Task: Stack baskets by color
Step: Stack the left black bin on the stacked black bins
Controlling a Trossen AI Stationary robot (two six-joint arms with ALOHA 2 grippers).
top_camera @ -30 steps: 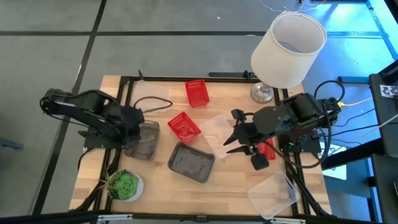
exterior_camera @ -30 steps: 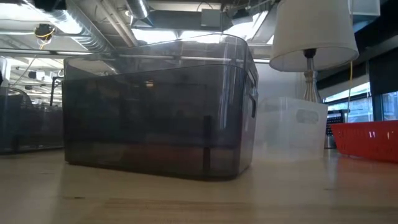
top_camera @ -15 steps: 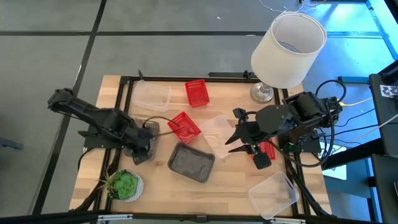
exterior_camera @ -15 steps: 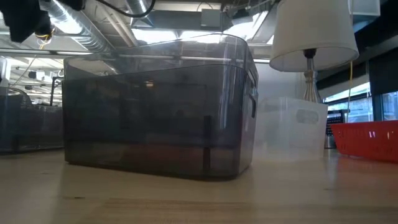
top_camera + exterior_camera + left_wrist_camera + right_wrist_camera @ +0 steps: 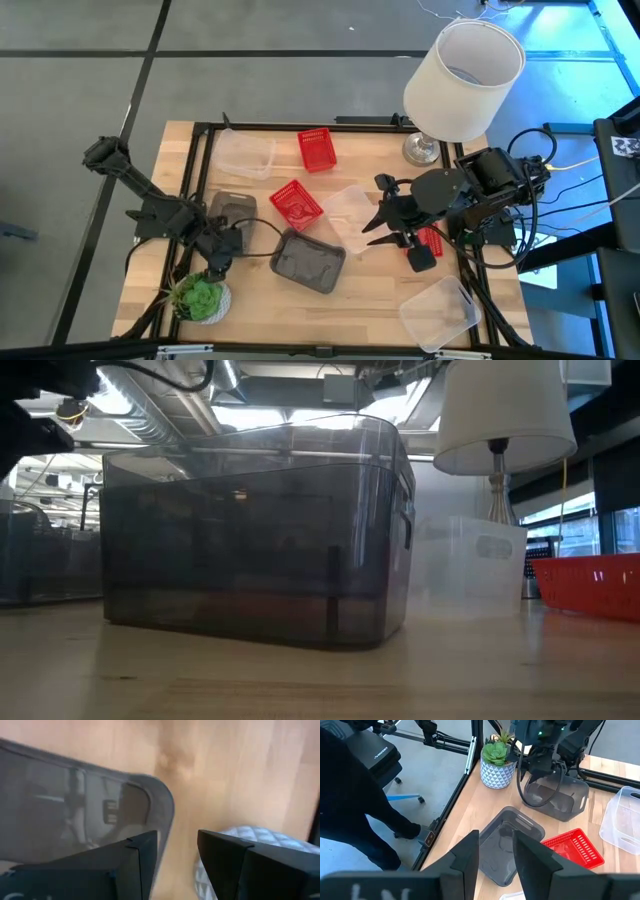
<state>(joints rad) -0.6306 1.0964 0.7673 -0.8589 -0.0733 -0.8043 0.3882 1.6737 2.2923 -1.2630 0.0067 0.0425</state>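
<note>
A dark grey basket (image 5: 255, 535) stood upright on the wooden bench (image 5: 320, 680), filling most of the frame. A clear basket (image 5: 470, 565) sat just beside and behind it. A red basket (image 5: 590, 582) rested at the far edge. A white lampshade (image 5: 505, 410) on a metal stem (image 5: 498, 485) rose behind the clear basket. Dark arm parts (image 5: 45, 395) showed at the upper corner.

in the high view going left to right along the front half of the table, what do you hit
potted plant → left pincer → dark grey basket → right pincer → clear basket
</note>
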